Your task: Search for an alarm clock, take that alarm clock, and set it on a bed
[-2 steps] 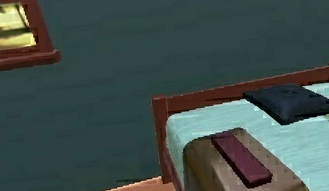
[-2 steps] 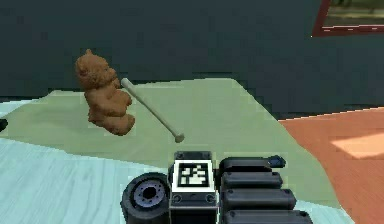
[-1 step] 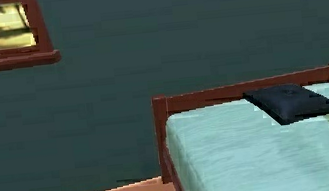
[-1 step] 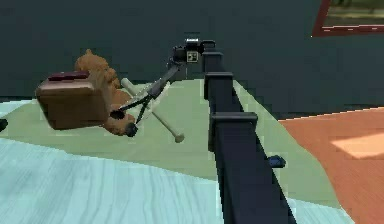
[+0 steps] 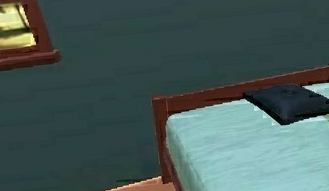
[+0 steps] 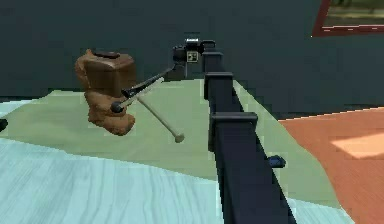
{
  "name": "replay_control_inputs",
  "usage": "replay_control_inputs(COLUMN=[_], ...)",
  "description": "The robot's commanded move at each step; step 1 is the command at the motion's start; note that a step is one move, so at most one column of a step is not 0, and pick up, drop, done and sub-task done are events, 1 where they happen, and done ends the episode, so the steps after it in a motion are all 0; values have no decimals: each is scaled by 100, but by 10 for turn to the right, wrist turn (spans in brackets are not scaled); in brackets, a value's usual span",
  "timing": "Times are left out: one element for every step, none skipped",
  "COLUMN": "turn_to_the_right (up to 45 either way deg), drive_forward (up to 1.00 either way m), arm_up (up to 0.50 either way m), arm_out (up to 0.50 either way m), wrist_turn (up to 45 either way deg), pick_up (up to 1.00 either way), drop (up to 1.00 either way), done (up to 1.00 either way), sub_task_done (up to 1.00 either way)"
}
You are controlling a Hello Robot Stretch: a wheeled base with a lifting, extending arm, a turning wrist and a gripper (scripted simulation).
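Observation:
A bed with a red-brown wooden frame and a pale teal sheet stands at the forward view's right, a dark pillow lying near its head rail. In the arm side view the dark arm reaches out over the bed's green blanket and teal sheet. The gripper points left, its thin fingers running to a brown blocky object that sits at or just above the blanket. I cannot tell whether the gripper holds it.
A dark teal wall runs behind the bed, with a red-framed window at the forward view's upper left and another window at the arm side view's upper right. Orange wooden floor lies beside the bed.

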Motion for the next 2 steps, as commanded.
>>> replay_control_inputs(turn_to_the_right=[0, 0], drive_forward=[0, 0], arm_up=[-14, -32], arm_out=[0, 0], wrist_turn=[0, 0], pick_up=[0, 0], drop=[0, 0], done=[0, 0], sub_task_done=[0, 0])
